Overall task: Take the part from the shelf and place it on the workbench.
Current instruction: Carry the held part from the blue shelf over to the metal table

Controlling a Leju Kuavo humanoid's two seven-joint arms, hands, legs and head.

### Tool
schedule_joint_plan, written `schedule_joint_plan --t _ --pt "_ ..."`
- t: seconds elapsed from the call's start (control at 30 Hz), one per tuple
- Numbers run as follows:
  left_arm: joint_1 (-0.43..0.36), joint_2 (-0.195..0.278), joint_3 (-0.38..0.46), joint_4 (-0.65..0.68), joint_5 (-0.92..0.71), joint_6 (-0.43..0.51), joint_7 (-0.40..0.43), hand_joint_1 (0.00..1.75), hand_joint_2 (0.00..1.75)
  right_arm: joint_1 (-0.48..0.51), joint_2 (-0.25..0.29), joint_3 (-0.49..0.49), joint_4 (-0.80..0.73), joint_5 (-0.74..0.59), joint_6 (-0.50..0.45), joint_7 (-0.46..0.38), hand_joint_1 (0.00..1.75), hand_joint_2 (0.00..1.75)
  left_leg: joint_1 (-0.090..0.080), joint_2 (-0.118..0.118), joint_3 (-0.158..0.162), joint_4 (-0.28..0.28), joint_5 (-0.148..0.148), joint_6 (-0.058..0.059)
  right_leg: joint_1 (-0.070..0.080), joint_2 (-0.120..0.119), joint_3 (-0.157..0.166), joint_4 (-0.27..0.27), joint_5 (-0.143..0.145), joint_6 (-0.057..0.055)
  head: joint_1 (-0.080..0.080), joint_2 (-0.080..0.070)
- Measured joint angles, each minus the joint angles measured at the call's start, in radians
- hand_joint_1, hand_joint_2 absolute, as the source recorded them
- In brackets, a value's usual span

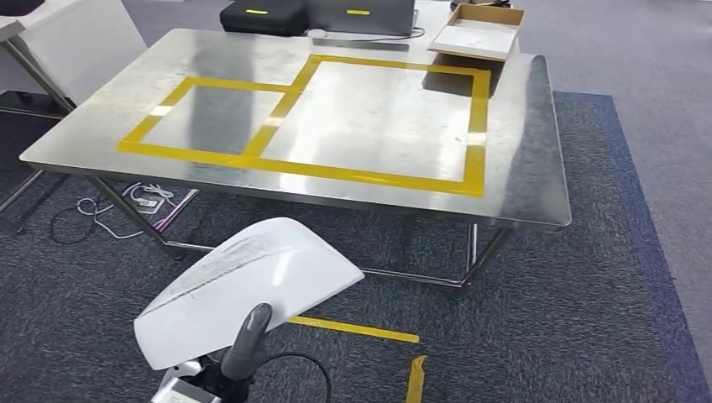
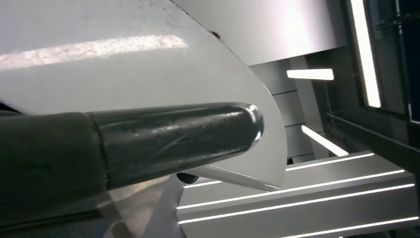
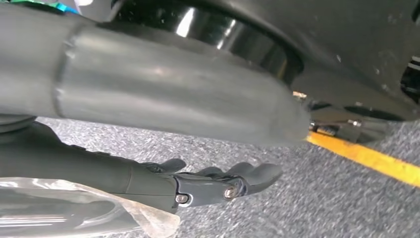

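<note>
Even, bright overhead lighting is recorded in the head view. Broad glare is noted across the steel workbench (image 1: 353,117), with soft shadows beneath it. In the left wrist view, ceiling strip lights (image 2: 366,49) are blown out. The near thumb (image 3: 163,94) is rendered blurred in the right wrist view.

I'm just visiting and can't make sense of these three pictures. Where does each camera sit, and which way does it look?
Head view: high on the robot, looking forward and down at the steel workbench with yellow tape; the left robot hand holds the white part.
Left wrist view: behind the left robot hand, close against the white part.
Right wrist view: behind the right robot hand, fingers apart, facing grey carpet.
Shared: head and left wrist views both show the white part.
</note>
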Motion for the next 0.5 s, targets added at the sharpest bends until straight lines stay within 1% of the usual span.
schedule_joint_plan --t 0.03,0.07,0.1,0.17,0.2,0.23,0.27,0.3,0.33,0.37,0.4,0.43,0.5 --pt "0.0 0.0 0.0 0.0 0.0 0.0 0.0 1.75 0.0 0.0 0.0 0.0 0.0 0.0 0.0 0.0 0.0 0.0 0.002 0.0 0.004 -0.004 0.0 0.005 -0.001 -0.001 -0.003 0.006 -0.001 0.006 0.001 0.0" --pt "0.0 -0.001 0.0 0.0 0.0 0.0 0.0 1.75 0.0 0.0 0.0 0.0 0.0 0.0 0.0 0.0 0.0 0.0 0.004 0.0 0.009 -0.008 0.0 0.009 -0.001 -0.002 -0.012 0.026 -0.01 0.012 0.003 0.0" --pt "0.0 -0.002 0.0 0.0 0.001 0.0 0.0 1.75 0.0 -0.001 0.0 0.0 0.0 0.001 0.0 0.0 0.0 0.0 0.006 0.0 0.014 -0.009 -0.001 0.013 -0.002 -0.003 -0.031 0.062 -0.029 0.016 0.006 0.0" --pt "0.0 -0.002 0.0 0.0 0.001 0.0 0.0 1.75 0.0 -0.002 0.0 0.0 0.0 0.001 0.001 0.0 0.0 0.0 0.007 0.002 0.017 -0.009 -0.005 0.017 -0.004 -0.004 -0.1 0.182 -0.084 0.025 0.011 0.0" --pt "0.0 -0.002 0.0 0.0 0.001 0.0 0.0 1.75 0.0 -0.001 0.0 0.0 0.0 0.001 0.0 0.0 0.0 0.0 0.007 0.002 0.018 -0.009 -0.007 0.018 -0.006 -0.004 -0.136 0.241 -0.105 0.028 0.012 0.0" --pt "0.001 -0.002 0.0 0.0 0.001 0.0 0.0 1.75 0.0 0.001 0.0 0.0 0.0 0.001 0.0 0.0 0.0 0.0 0.007 0.002 0.02 -0.009 -0.009 0.019 -0.008 -0.005 -0.161 0.275 -0.11 0.03 0.012 0.0" --pt "0.001 -0.002 0.0 0.0 0.001 0.0 0.0 1.75 0.0 0.002 0.0 0.0 0.0 0.001 0.0 0.0 0.0 0.0 0.008 0.002 0.024 -0.008 -0.013 0.018 -0.009 -0.005 -0.168 0.272 -0.094 0.032 0.012 0.0" --pt "0.002 -0.002 0.001 0.0 0.001 0.0 0.0 1.75 0.0 0.003 -0.001 0.0 0.0 0.001 0.0 0.0 0.0 0.0 0.009 0.002 0.03 -0.008 -0.017 0.016 -0.012 -0.007 -0.156 0.23 -0.059 0.034 0.012 0.0" --pt "0.003 -0.002 0.001 0.0 0.001 0.0 0.0 1.75 0.0 0.003 -0.001 0.0 0.0 0.0 0.0 0.0 0.0 0.0 0.01 0.002 0.038 -0.008 -0.023 0.012 -0.014 -0.009 -0.13 0.162 -0.014 0.035 0.012 0.0" --pt "0.003 -0.002 0.001 0.0 0.001 0.0 0.0 1.75 0.0 0.002 -0.001 0.0 0.0 0.0 0.0 0.0 0.0 0.0 0.01 0.002 0.046 -0.008 -0.028 0.008 -0.014 -0.012 -0.104 0.099 0.018 0.035 0.012 0.0" --pt "0.003 -0.002 0.001 0.0 0.001 0.001 0.0 1.75 0.0 0.002 -0.001 0.0 0.0 0.0 0.0 0.0 0.0 0.0 0.01 0.002 0.051 -0.008 -0.033 0.004 -0.013 -0.015 -0.084 0.052 0.034 0.035 0.012 0.0" --pt "0.003 -0.002 0.001 0.0 0.001 0.001 0.0 1.75 0.0 0.001 -0.001 0.0 0.0 0.0 0.0 0.0 0.0 0.0 0.009 0.003 0.053 -0.007 -0.036 0.0 -0.012 -0.018 -0.074 0.026 0.029 0.03 0.013 0.0" --pt "0.003 -0.002 0.001 0.0 0.001 0.001 0.0 1.75 0.0 0.002 -0.001 0.0 0.0 0.0 0.0 0.001 0.0 0.0 0.006 0.004 0.053 -0.005 -0.039 -0.01 -0.008 -0.02 -0.07 0.017 0.016 0.012 0.012 0.0"
